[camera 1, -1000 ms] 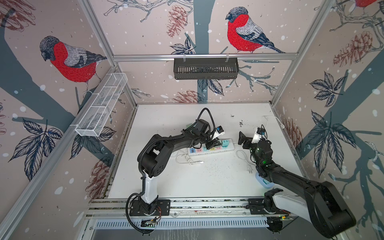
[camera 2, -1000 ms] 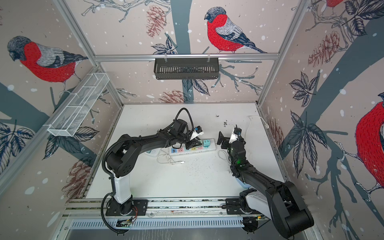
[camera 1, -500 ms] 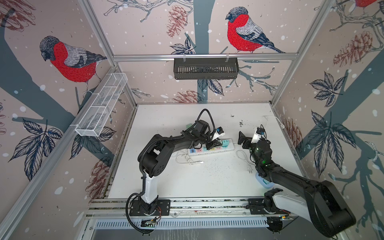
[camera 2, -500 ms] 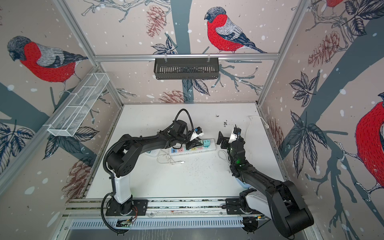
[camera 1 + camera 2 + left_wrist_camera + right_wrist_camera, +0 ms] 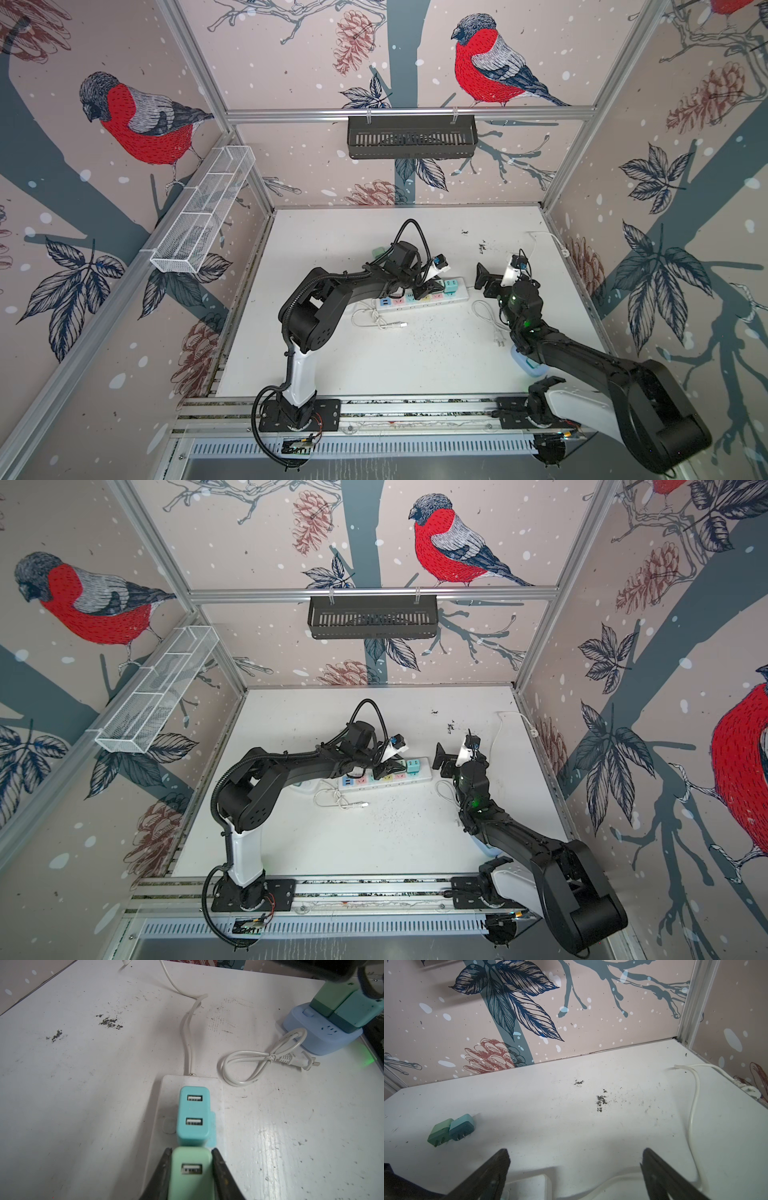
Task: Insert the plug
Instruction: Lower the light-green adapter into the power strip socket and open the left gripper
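Table [image 5: 332, 249] has most open room twd 12 o'clock of the power strip [image 5: 457, 296], which lies mid-table. L claw [image 5: 191, 1150] pinches the green plug [image 5: 191, 1169] over the strip, just beside a blue charger [image 5: 193, 1113], on its 9 o'clock side. R claw [image 5: 575, 1151] is spread wide, empty, at the strip's 3 o'clock end.

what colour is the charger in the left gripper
The charger is pale green; clearest in the left wrist view.
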`<state>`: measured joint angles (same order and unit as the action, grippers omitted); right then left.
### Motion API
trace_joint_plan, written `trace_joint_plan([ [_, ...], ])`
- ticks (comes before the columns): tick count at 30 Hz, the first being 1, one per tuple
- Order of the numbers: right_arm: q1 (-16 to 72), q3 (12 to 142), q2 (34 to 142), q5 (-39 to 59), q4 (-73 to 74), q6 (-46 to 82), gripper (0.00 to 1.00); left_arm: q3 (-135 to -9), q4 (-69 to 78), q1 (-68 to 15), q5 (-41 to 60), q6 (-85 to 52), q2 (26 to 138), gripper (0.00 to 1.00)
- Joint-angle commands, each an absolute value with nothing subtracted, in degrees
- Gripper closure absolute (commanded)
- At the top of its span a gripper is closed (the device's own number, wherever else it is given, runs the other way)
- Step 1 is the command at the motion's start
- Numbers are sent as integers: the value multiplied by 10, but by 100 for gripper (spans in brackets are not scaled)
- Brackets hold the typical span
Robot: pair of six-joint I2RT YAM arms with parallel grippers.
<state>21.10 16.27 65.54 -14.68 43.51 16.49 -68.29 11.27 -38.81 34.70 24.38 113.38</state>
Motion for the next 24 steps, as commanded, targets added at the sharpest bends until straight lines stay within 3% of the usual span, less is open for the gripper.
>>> trace_joint_plan([
  [1, 214, 164, 653, -157, 446, 161, 0, -686, 100, -389, 331, 256, 1135, 100],
  [24, 223, 177, 669, -169, 439, 155, 0, -709, 47, -390, 349, 292, 1155, 100],
])
